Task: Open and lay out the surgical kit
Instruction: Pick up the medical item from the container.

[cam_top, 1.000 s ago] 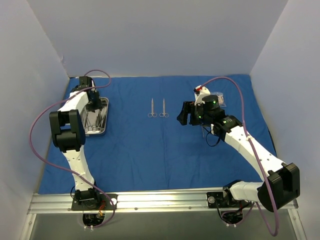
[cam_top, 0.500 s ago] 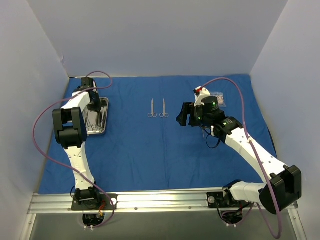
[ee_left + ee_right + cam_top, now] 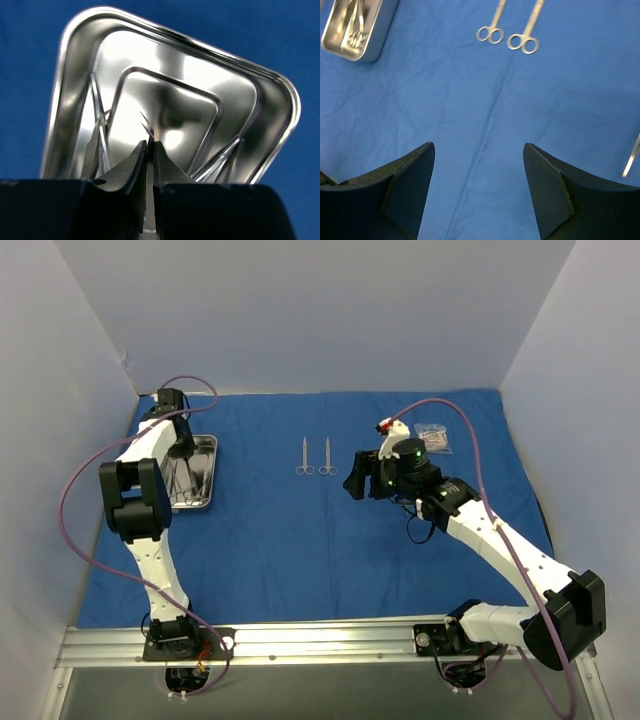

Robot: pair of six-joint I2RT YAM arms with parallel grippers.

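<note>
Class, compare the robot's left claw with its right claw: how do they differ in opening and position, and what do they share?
Opening: the left claw is closed to a thin slit; the right claw stands wide open.
Position: the left claw reaches into the steel tray among thin instruments; the right claw hangs over bare blue cloth, holding nothing.
Shared: both have two dark fingers.

White arms (image 3: 500, 538) with black joints, trailing purple cables (image 3: 445, 400)
</note>
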